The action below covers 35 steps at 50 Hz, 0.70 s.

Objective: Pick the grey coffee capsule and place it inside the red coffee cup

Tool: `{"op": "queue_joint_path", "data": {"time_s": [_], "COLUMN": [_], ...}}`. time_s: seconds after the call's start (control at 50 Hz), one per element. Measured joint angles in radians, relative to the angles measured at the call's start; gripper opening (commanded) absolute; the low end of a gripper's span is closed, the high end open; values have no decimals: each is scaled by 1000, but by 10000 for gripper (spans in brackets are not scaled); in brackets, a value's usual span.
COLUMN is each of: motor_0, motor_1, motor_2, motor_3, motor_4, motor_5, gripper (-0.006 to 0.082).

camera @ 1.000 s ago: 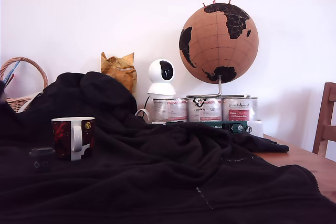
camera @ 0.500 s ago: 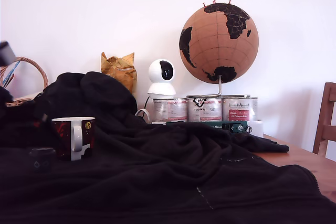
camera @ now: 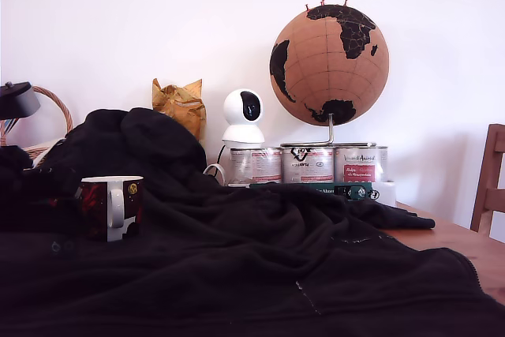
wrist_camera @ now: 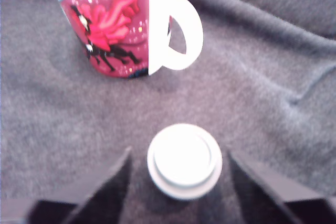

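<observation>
The grey coffee capsule point(wrist_camera: 185, 160) stands on the dark blanket and shows its pale round flat top in the wrist view. My gripper point(wrist_camera: 179, 155) is open, with one dark finger point(wrist_camera: 107, 187) on each side of the capsule and neither touching it. Just beyond the capsule stands the red coffee cup point(wrist_camera: 118, 30), upright, its white handle turned toward the capsule's side. In the exterior view the cup point(camera: 110, 207) sits at the left. My dark arm point(camera: 31, 187) comes in beside it from the exterior view's left and covers the capsule there.
A black blanket point(camera: 276, 266) covers the table in folds, bunched high behind the cup. At the back stand three silver tins point(camera: 308, 165), a cork globe point(camera: 329, 54), a white camera point(camera: 242, 116) and a wicker basket point(camera: 47, 116). A wooden chair point(camera: 491, 183) is at the exterior view's right.
My arm has come in from the exterior view's left and dropped down over the capsule, which showed openly beside the cup a second ago. The cup has not moved.
</observation>
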Motion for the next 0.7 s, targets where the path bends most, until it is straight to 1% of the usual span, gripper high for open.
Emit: {"op": "queue_joint_path", "data": {"time_s": [0.12,0.2,0.28,0.42,0.56,0.7], "motor_0": [0,0,0,-4,-8,2], "motor_1": [0,0,-3,-20,-34,-33], "motor_2": [23,48,84,147,227,325], "motor_3": [2,31,61,63,57,4], "motor_4": [0,0,3,21,24,20], "motor_5": [0,0,0,-1,0,0], "gripper": [75,75,75,75,75,75]}}
